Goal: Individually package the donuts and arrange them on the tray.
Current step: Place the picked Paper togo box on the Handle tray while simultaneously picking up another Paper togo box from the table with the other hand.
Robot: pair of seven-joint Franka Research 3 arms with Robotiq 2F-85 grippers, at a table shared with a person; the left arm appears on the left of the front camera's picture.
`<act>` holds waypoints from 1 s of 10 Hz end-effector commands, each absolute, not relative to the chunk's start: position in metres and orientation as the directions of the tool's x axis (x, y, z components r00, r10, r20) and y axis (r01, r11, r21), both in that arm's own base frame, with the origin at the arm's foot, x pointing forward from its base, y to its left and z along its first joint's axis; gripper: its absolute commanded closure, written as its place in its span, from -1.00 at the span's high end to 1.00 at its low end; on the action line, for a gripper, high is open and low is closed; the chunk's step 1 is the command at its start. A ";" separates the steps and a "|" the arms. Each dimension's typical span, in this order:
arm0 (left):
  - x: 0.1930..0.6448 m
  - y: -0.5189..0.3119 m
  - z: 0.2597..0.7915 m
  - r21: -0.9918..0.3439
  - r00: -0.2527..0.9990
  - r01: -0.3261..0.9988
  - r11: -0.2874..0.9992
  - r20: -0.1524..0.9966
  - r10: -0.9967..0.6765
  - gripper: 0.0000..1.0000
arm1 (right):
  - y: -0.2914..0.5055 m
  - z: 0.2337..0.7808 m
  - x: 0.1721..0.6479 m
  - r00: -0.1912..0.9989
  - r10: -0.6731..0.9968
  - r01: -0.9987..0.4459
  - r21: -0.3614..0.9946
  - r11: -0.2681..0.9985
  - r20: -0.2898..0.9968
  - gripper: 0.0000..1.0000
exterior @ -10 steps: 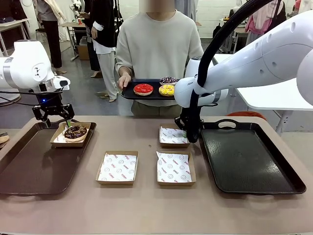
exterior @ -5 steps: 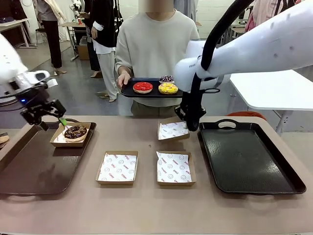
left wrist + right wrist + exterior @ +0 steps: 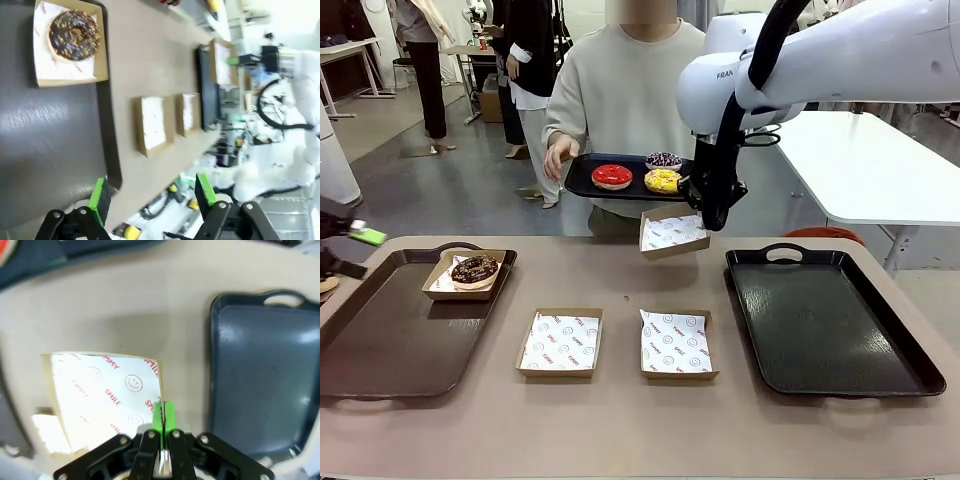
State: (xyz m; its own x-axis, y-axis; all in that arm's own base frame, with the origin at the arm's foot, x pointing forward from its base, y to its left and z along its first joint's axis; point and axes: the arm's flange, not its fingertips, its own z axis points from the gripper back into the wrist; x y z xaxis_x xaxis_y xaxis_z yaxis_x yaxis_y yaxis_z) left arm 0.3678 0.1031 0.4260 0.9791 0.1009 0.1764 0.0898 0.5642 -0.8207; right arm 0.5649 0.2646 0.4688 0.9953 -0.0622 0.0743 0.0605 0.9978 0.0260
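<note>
The right gripper (image 3: 162, 415) has its green pads pinched flat together on the thin right rim of a held box (image 3: 672, 232). It holds the box tilted in the air above the far side of the table (image 3: 620, 420). The box is shallow and square, made of brown card. It is lined with a white paper sheet printed with red words and smiley faces.

The left gripper (image 3: 152, 195) hangs at the table's left end with its jaws spread wide, gripping nothing. Near it lies the left tray (image 3: 380, 340), a long dark rectangle with a raised rim, a looped handle and a dull sheen. In that tray's far right corner sits a filled box (image 3: 442, 284) of the same card and paper. In it lies the chocolate donut (image 3: 474, 268), a glossy brown ring flecked with pale crumbs.

Across the table a person's hand (image 3: 558, 155) holds a small black tray (image 3: 582, 182) by its left edge, above the table's far side. On it the red donut (image 3: 612, 177) is smooth and shiny. The yellow donut (image 3: 662, 181) sits just beside it, dotted with sprinkles. The purple donut (image 3: 665, 160) lies behind the yellow one, dark with coloured specks.

2 more lined boxes lie flat side by side mid-table, the left box (image 3: 561, 342) and the middle box (image 3: 678, 343). The right tray (image 3: 830, 320), black and glossy with rounded corners, lies at the table's right.
</note>
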 end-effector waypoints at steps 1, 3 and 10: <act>0.354 0.137 0.416 -0.890 0.983 0.059 0.453 0.129 0.126 0.77 | 0.273 0.474 0.575 0.992 -0.097 0.099 -0.013 0.995 0.079 -1.00; 0.346 0.167 0.401 -0.937 0.974 0.005 0.348 0.083 0.211 0.77 | 0.278 0.479 0.582 0.991 -0.111 0.111 -0.007 0.994 0.070 -1.00; 0.341 0.196 0.366 -0.959 0.951 -0.125 0.255 -0.042 0.307 0.77 | 0.279 0.477 0.593 0.993 -0.106 0.105 0.021 0.994 0.048 -1.00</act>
State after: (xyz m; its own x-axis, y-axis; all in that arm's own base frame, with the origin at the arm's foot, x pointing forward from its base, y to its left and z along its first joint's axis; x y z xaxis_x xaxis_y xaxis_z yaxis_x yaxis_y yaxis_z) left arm 0.3427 0.1973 0.3652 0.9491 0.3120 -0.0436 -0.1272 0.2528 -0.9591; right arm 0.5985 0.2795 0.4743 0.9934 -0.1050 0.0463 0.1043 0.9944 0.0161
